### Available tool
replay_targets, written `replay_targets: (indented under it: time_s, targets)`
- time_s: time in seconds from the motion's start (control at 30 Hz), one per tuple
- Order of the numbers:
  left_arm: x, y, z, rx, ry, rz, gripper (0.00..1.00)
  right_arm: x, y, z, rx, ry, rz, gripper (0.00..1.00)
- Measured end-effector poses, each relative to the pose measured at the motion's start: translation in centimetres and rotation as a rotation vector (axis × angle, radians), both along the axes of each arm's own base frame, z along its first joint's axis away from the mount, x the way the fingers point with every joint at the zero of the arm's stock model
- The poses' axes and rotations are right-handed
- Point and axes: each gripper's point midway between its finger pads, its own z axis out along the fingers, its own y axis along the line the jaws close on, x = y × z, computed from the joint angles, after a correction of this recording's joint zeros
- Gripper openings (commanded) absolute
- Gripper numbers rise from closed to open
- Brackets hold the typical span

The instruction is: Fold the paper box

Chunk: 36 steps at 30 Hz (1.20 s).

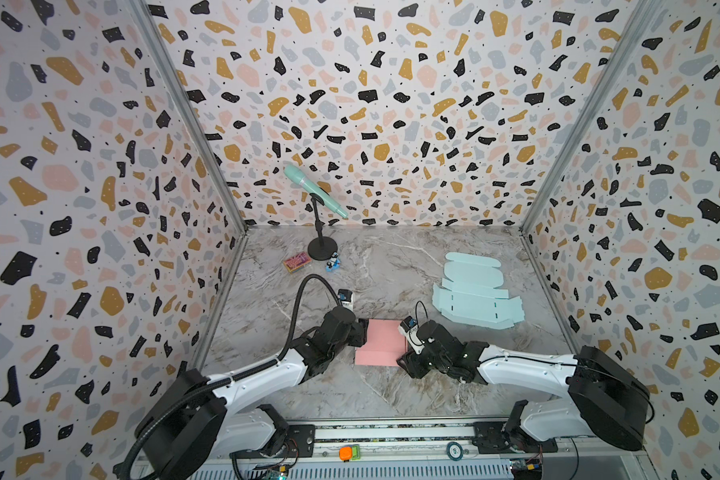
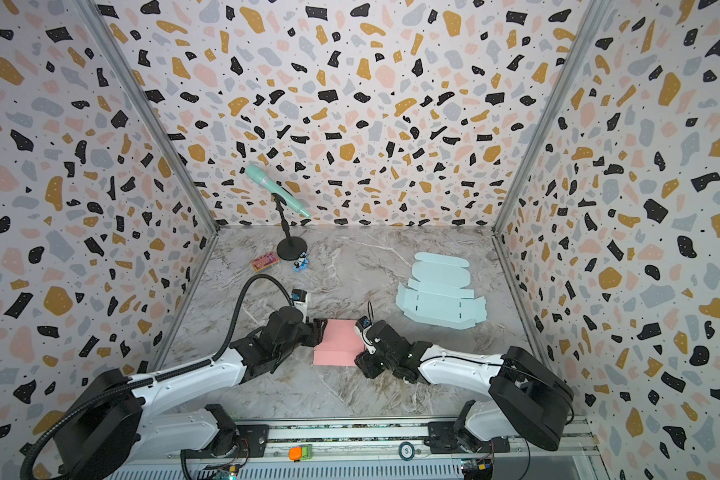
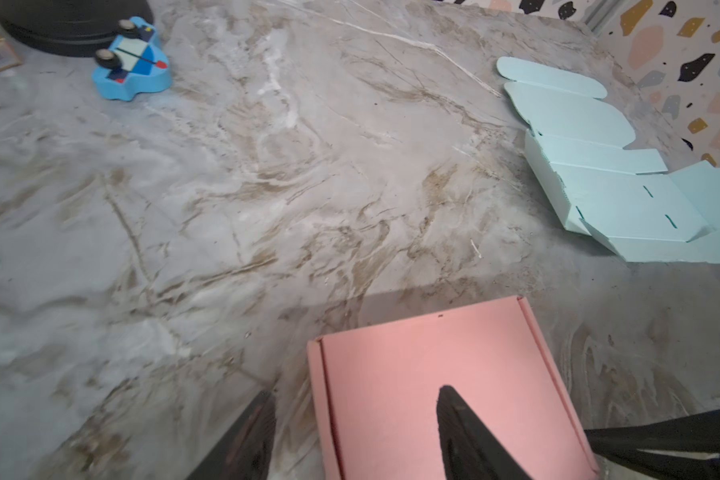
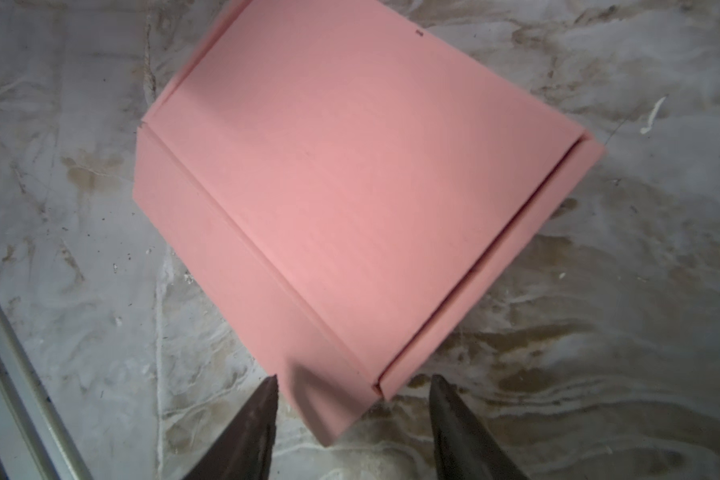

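Note:
The pink paper box [image 1: 381, 343] [image 2: 339, 343] lies on the marble table with its lid folded down flat. My left gripper [image 1: 362, 332] [image 2: 320, 332] is at its left side, open. In the left wrist view one finger of the left gripper [image 3: 357, 392] hangs over the lid of the pink box [image 3: 433, 374] and the other is off its edge above the table. My right gripper [image 1: 404, 358] [image 2: 360, 358] is at the box's near right corner, open. In the right wrist view that corner of the pink box [image 4: 350, 187] pokes between the spread fingers of the right gripper [image 4: 354, 378], touching neither.
A flat, unfolded light blue box blank [image 1: 474, 295] [image 2: 441, 295] [image 3: 599, 178] lies at the back right. At the back left stand a microphone stand [image 1: 322, 249], a small blue toy [image 1: 332, 264] [image 3: 132, 62] and a pink card pack [image 1: 296, 262]. Patterned walls enclose three sides.

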Motion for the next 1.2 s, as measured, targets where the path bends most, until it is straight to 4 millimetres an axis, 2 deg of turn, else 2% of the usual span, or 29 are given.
replay_targets:
  time_s: [0.13,0.3,0.6,0.7,0.9,1.13,1.2]
  targets:
    - [1.4,-1.7,-0.8,0.013,0.008,-0.047,0.64,0.4,-0.5,-0.7,0.003,0.008,-0.019,0.59]
    - [2.0,-2.0,-3.0,0.026,0.038,-0.056,0.64,1.0,-0.9,-1.1,0.017,0.007,-0.039,0.59]
    - [2.4,-2.6,-2.5,-0.011,0.015,-0.066,0.65,2.3,-1.3,-1.7,0.049,0.019,-0.069,0.58]
    - [2.3,-2.1,-2.5,-0.010,0.012,-0.058,0.66,2.7,-1.1,-1.9,0.060,0.018,-0.070,0.58]
    - [2.4,0.0,-2.0,-0.007,-0.002,-0.006,0.66,3.3,-0.5,-1.9,0.079,0.005,-0.066,0.57]
    - [2.3,2.2,-2.8,-0.020,0.026,0.026,0.70,3.3,-0.5,-1.8,0.082,0.004,-0.063,0.55]
    - [2.3,3.6,-2.9,-0.051,0.040,0.043,0.71,3.2,-0.6,-1.6,0.079,0.004,-0.061,0.54]
